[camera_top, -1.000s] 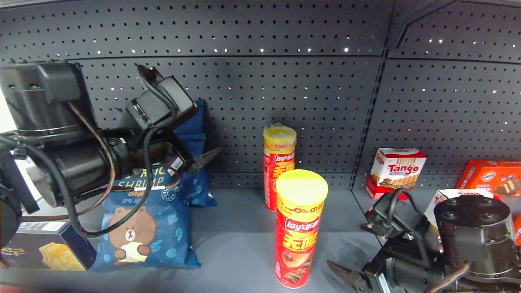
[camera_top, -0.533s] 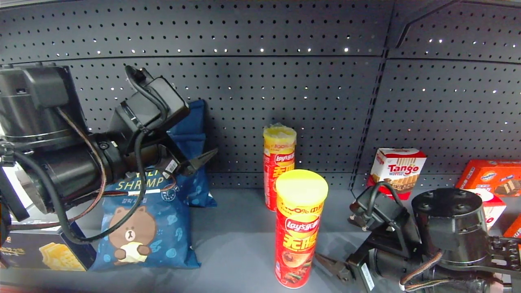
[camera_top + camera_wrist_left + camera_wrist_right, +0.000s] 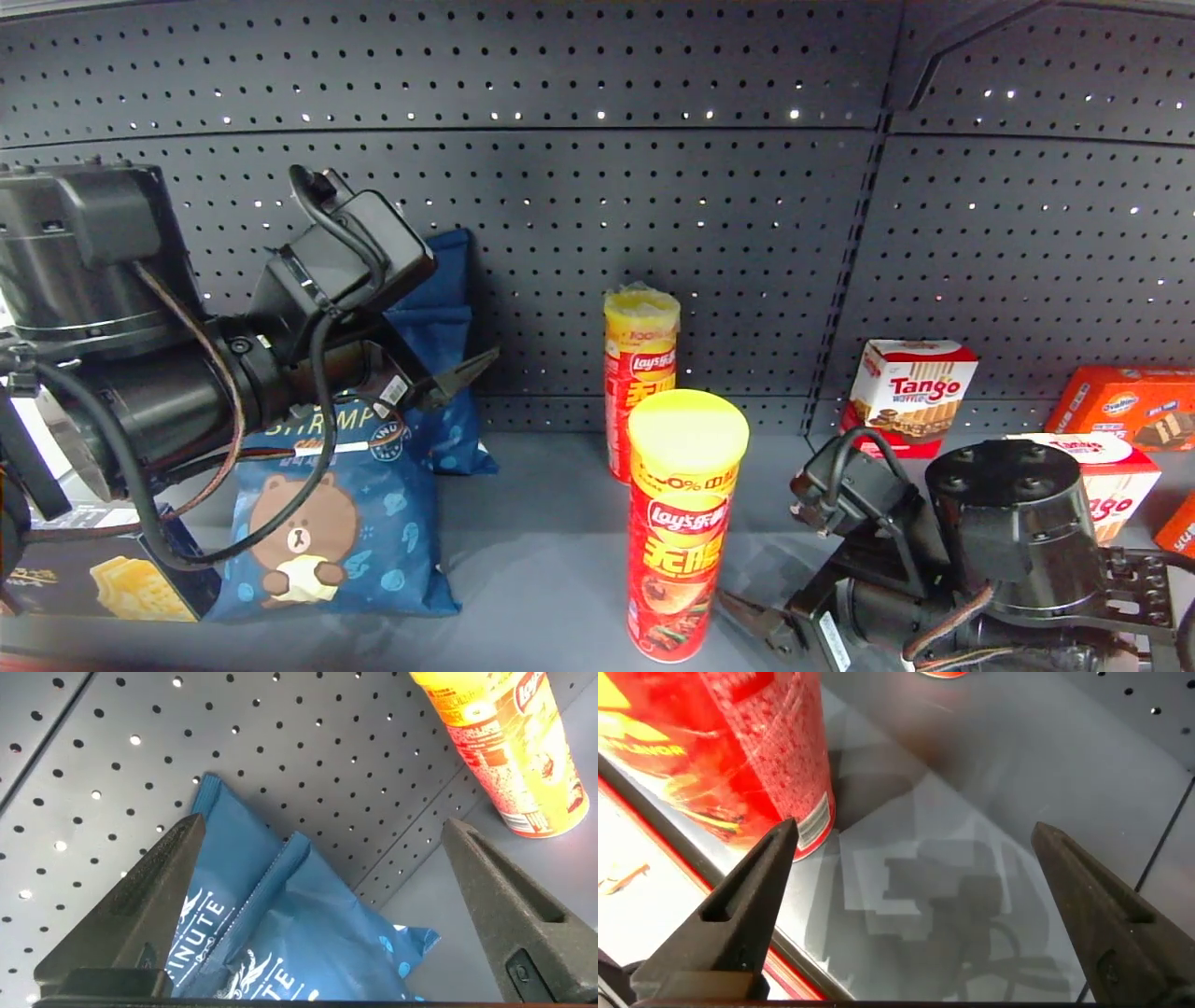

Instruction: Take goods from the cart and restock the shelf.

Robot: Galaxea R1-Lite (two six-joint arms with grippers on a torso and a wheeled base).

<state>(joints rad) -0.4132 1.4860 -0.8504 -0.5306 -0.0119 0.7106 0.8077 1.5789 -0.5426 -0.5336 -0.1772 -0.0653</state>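
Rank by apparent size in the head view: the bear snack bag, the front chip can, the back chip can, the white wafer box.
1. bear snack bag
2. front chip can, though nearness enlarges it
3. back chip can and white wafer box: about alike, unranked

Red chip can with a yellow lid, second can in red and yellow, blue snack bag printed with a brown bear, dark grey pegboard — dotted with small holes — white-and-red wafer box, orange box.
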